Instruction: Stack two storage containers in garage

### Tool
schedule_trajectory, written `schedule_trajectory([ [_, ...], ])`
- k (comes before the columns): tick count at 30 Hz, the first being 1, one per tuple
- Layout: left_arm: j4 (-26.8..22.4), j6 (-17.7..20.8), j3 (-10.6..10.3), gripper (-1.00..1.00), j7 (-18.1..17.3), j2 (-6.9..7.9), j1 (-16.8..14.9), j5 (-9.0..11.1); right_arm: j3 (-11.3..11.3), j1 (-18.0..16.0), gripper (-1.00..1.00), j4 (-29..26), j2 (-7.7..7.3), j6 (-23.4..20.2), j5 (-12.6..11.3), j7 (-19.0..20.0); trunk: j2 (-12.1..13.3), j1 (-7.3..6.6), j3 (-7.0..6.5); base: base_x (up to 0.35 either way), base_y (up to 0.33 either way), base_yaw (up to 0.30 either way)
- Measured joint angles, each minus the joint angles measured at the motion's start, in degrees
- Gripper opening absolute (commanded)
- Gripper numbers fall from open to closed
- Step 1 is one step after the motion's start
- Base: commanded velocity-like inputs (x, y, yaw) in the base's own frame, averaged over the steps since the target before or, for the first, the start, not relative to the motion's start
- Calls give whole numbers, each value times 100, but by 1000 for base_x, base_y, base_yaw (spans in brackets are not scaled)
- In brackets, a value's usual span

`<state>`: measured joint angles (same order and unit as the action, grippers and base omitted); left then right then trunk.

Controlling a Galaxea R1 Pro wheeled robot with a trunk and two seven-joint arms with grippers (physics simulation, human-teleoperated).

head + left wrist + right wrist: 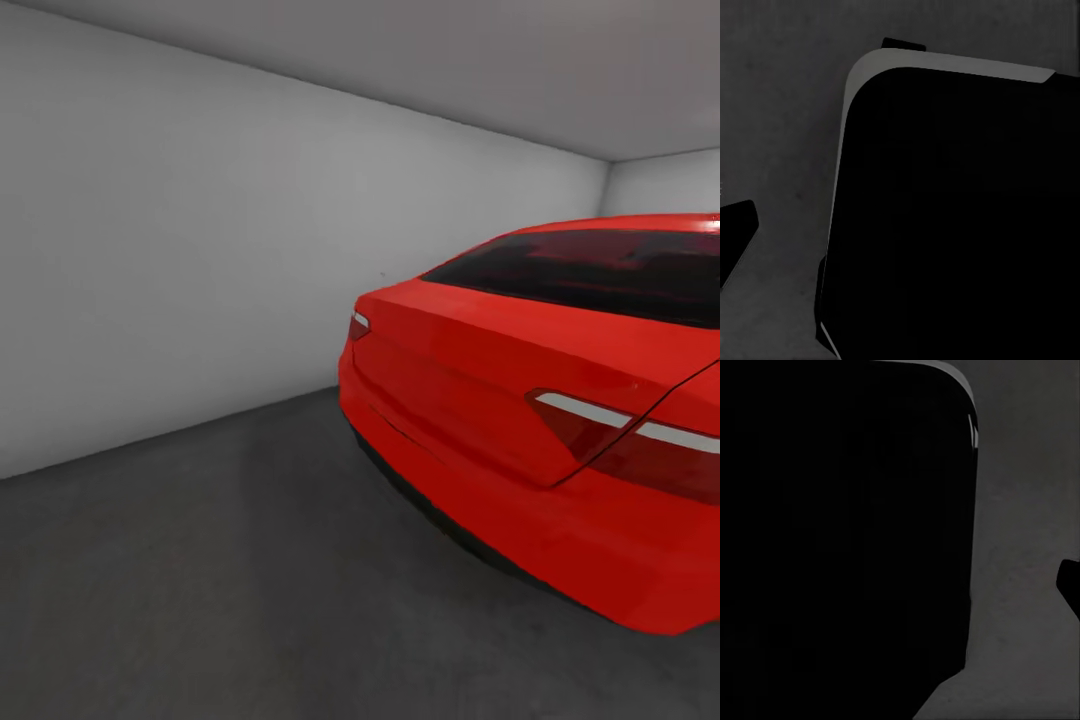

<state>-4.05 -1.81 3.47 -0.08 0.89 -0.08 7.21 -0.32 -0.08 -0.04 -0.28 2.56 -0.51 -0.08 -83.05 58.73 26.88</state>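
I'm in the garage, red car (540, 420) close on my right, concrete floor (200, 580) ahead. No containers spotted; my claws' state I can't tell. Travelling step, I reckon: next, find a container.

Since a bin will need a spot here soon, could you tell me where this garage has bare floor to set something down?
The concrete floor lies bare between the grey wall and the red car, widening toward the camera. Space narrows toward the far corner beside the car's rear. The right side is crowded by the car's bumper.
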Motion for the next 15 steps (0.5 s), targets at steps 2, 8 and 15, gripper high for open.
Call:
schedule_trajectory([
  [2,0,1,0,100,0,0,0,0,0,0,100,-1,1,0,1,0,0,0,0,0,0,-300],
  [8,0,1,0,100,0,0,0,-1,0,0,100,-2,4,0,1,0,0,0,0,0,0,-300],
  [15,0,-1,0,100,0,0,0,0,0,0,100,1,8,0,0,0,0,0,0,0,0,-300],
])
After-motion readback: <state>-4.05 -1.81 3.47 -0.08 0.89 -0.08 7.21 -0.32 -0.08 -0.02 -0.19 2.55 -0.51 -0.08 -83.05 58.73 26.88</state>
